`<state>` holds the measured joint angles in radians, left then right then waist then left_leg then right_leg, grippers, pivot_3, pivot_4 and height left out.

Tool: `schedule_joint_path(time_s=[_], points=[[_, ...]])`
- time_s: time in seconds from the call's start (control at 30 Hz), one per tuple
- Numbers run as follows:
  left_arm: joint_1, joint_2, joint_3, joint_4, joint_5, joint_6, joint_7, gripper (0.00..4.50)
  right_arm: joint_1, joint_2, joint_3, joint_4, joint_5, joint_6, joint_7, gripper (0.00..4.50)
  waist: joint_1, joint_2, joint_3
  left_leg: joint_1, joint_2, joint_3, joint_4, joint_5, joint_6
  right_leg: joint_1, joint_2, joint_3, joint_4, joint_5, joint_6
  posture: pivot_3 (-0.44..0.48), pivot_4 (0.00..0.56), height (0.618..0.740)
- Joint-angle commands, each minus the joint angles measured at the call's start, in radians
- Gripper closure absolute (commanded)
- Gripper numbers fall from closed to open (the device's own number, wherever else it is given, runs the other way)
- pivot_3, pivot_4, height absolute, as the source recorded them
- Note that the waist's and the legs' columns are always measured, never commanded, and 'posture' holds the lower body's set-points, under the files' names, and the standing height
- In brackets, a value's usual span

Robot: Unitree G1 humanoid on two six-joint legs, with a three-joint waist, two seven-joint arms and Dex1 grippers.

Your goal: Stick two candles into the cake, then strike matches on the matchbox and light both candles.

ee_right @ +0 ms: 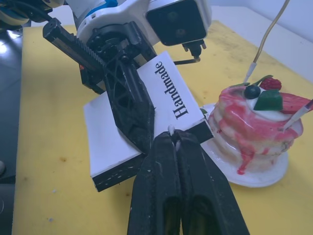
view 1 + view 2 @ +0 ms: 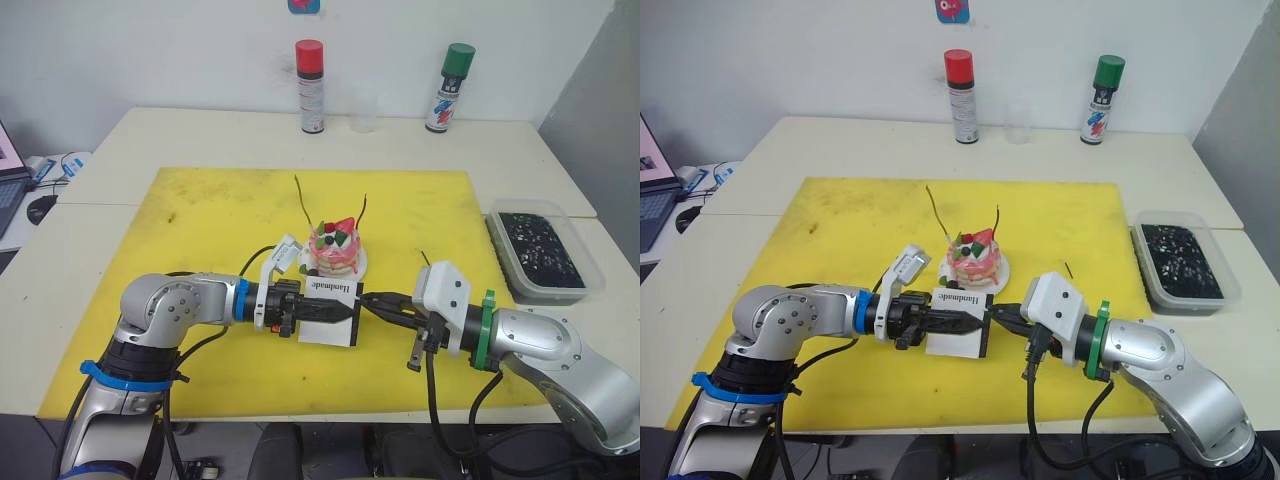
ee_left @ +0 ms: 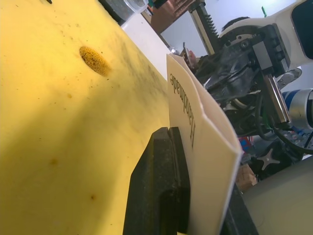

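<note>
A pale cream table (image 2: 150, 140) carries a large square yellow mat (image 2: 220, 215). On the bare tabletop behind the mat stand a red-capped spray can (image 2: 311, 87), a small clear plastic cup (image 2: 364, 119) and a green-capped spray can (image 2: 450, 88). A clear plastic tray of dark bits (image 2: 540, 255) lies just beside the mat's right edge.

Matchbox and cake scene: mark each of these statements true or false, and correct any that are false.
1. Both candles stand in the cake. True.
2. The left tool holds the matchbox. True.
3. The matchbox lies flat on the yellow mat, untouched. False: it is held beside the cake, clamped in the left tool.
4. The right tool is wide open. False: its fingers are shut on a match, its white tip showing.
5. Both spray cans have red caps. False: one red-capped can, one green-capped can.
</note>
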<state>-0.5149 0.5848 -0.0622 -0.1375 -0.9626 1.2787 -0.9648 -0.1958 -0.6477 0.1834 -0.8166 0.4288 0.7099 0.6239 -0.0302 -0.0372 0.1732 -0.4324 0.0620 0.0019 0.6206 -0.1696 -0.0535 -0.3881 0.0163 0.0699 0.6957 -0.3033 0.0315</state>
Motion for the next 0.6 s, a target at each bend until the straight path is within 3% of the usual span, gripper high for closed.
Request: schedule_joint_path(time_s=[0.03, 0.6], points=[[-0.009, 0.000, 0.005, -0.018, -0.003, -0.015, -0.010, 4.50, -0.008, -0.011, 0.007, -0.008, -0.026, -0.012, -0.007, 4.46, 0.000, 0.000, 0.000, 0.000, 0.000, 0.000, 0.000, 0.000, 0.000, 0.000, 0.000, 0.000, 0.000, 0.000, 0.000, 0.000, 0.150, 0.740], [0.029, 0.022, -0.050, -0.103, 0.060, -0.114, -0.042, 4.50, -0.019, 0.003, 0.047, 0.008, -0.073, -0.002, -0.014, 4.46, -0.001, 0.000, 0.000, 0.000, 0.000, 0.000, 0.000, 0.000, 0.000, 0.000, 0.000, 0.000, 0.000, 0.000, 0.000, 0.000, 0.150, 0.740]])
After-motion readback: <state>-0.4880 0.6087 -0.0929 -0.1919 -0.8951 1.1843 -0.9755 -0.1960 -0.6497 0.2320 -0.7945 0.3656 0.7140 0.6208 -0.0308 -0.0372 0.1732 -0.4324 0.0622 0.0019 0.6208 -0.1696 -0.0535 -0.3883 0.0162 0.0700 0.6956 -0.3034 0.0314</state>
